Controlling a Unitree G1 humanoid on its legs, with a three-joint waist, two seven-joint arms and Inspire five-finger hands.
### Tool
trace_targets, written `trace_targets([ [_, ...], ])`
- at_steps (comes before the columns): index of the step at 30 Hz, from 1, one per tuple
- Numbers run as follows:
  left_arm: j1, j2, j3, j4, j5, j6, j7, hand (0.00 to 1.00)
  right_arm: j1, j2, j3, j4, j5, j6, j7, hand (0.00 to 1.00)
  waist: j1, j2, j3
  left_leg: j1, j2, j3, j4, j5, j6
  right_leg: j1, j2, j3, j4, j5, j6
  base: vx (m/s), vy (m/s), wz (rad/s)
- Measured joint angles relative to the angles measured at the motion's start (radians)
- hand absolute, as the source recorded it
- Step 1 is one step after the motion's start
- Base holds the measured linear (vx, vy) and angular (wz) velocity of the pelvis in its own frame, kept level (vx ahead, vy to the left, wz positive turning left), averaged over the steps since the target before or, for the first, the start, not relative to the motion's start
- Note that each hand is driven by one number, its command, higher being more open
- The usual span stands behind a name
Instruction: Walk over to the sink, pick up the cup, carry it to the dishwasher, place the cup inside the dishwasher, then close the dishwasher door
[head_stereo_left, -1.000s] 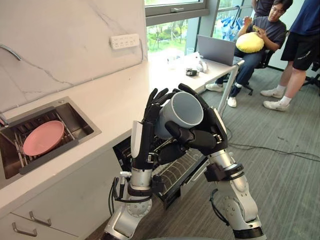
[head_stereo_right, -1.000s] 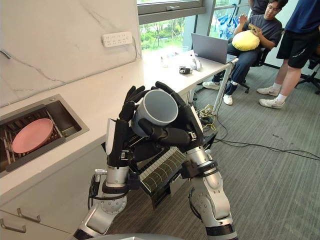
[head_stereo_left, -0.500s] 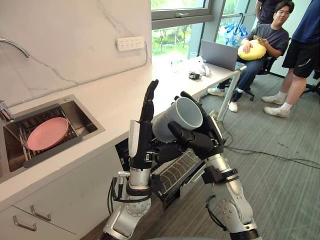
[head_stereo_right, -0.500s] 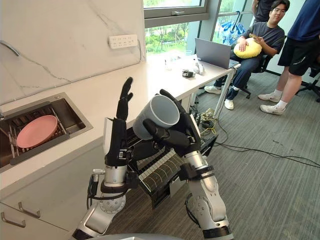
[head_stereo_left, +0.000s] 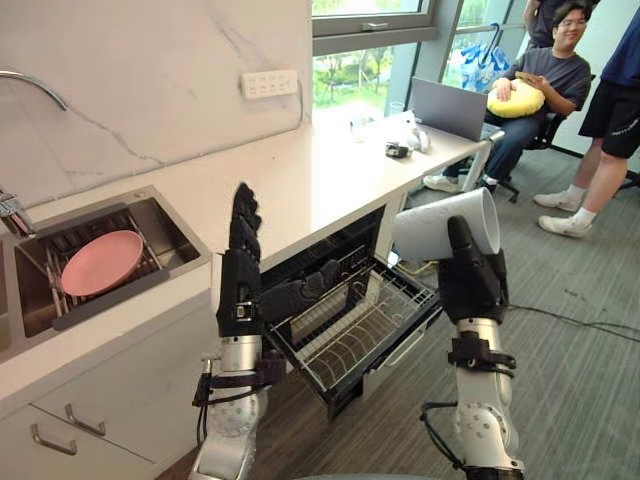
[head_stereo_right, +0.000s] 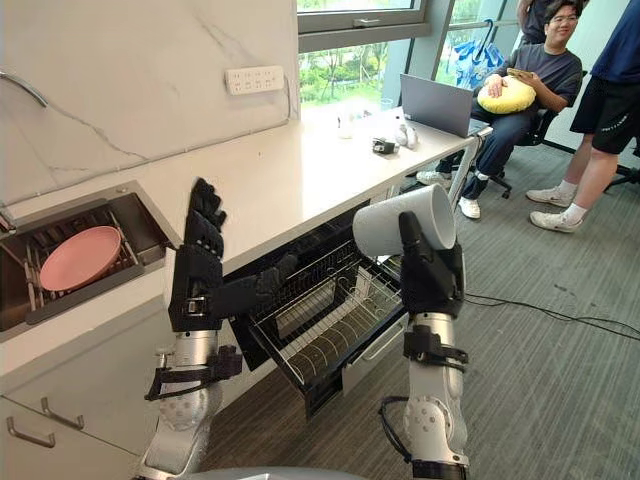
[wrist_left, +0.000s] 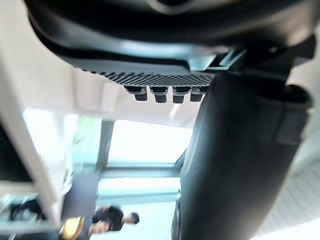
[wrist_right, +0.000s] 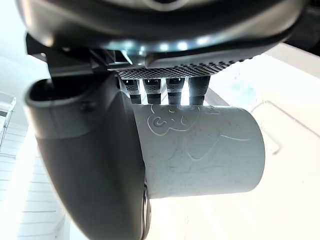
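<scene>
Grey cup (head_stereo_left: 440, 225) tipped sideways in right robot hand (head_stereo_left: 470, 280), dishwasher (head_stereo_left: 335, 248) open, rack (head_stereo_left: 350, 325) pulled out

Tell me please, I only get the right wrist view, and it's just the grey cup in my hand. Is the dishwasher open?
Observer: Yes. The dishwasher under the counter is open, with its wire rack pulled out.
Operator: Is my cup in the rack?
Observer: No. The right hand holds the cup up high, lying on its side, to the right of the rack.
Operator: What's my other hand doing?
Observer: The left hand is raised, fingers straight and empty, in front of the counter's edge, left of the rack.
</scene>
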Motion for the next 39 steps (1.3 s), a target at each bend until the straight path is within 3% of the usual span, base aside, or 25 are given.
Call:
trace_targets([
  [1,0.008,0.019,-0.013,0.053,-0.025,0.053,-0.072,1.0,0.0,-0.009,-0.014,0.021,-0.001,0.022,0.0,0.0,-0.001,0.0,0.0,-0.003,-0.001,-0.004,0.0,0.0,0.0,-0.001,0.0,-0.004,0.0,-0.001,0.001,-0.02,0.003,0.07],
  [2,0.01,0.021,-0.014,0.058,-0.026,0.059,-0.078,1.0,0.0,-0.011,-0.015,0.024,-0.001,0.024,0.0,0.0,-0.001,0.0,0.0,-0.004,-0.001,-0.005,0.0,0.0,0.0,-0.001,0.0,-0.004,0.0,-0.001,0.001,-0.01,0.0,0.09],
  [4,0.044,0.045,-0.043,0.158,-0.029,0.16,-0.179,1.0,0.0,-0.056,-0.03,0.094,-0.025,0.075,0.001,0.0,-0.004,-0.001,0.002,-0.012,-0.001,-0.014,0.0,0.0,-0.002,-0.003,0.0,-0.013,-0.003,-0.002,0.002,0.0,-0.004,0.09],
  [7,0.077,0.059,-0.034,0.211,-0.032,0.218,-0.201,1.0,-0.004,-0.106,-0.03,0.179,-0.098,0.124,0.007,0.0,-0.002,-0.001,0.002,-0.026,-0.002,-0.04,0.0,0.005,-0.002,0.001,-0.003,-0.039,-0.008,0.0,0.0,0.01,-0.008,0.24],
  [11,0.081,0.081,0.019,0.317,-0.048,0.242,-0.211,1.0,-0.064,-0.144,-0.023,0.355,-0.218,0.183,0.013,0.0,0.006,0.001,0.02,-0.026,-0.011,-0.096,0.0,0.011,-0.002,0.041,-0.006,-0.101,-0.024,-0.005,0.005,-0.01,-0.014,0.4],
  [15,0.09,0.093,0.056,0.43,0.018,0.25,-0.187,1.0,-0.128,-0.172,-0.004,0.492,-0.328,0.211,0.019,0.0,0.041,0.004,0.044,-0.036,-0.021,-0.132,0.0,0.016,-0.002,0.055,-0.01,-0.141,-0.027,-0.011,0.01,-0.01,-0.01,0.35],
  [21,0.108,0.087,0.133,0.636,0.214,0.299,-0.049,1.0,-0.285,-0.231,-0.001,0.735,-0.424,0.235,0.033,0.0,0.069,0.004,0.09,-0.039,-0.059,-0.218,0.0,0.025,0.012,0.11,-0.03,-0.24,-0.037,-0.024,0.029,0.03,0.008,0.46],
  [29,0.115,0.09,0.184,0.681,0.286,0.272,-0.019,1.0,-0.474,-0.312,0.034,1.05,-0.499,0.253,0.022,0.0,0.13,0.038,0.155,-0.073,-0.095,-0.297,0.0,0.044,0.027,0.12,-0.045,-0.326,-0.031,-0.034,0.046,0.02,0.017,0.34],
  [35,0.044,0.071,0.184,0.681,0.285,0.224,-0.023,1.0,-0.674,-0.387,0.034,1.224,-0.551,0.253,0.005,0.0,0.173,0.074,0.284,-0.169,-0.098,-0.341,0.002,0.085,0.036,0.045,-0.041,-0.363,-0.015,-0.019,0.042,-0.04,0.032,0.24],
  [39,-0.013,0.073,0.187,0.683,0.273,0.22,-0.018,1.0,-0.774,-0.424,0.034,1.227,-0.607,0.25,-0.009,0.0,0.191,0.08,0.37,-0.201,-0.102,-0.35,0.006,0.097,0.039,0.013,-0.044,-0.371,-0.007,-0.013,0.042,-0.03,0.032,0.09],
])
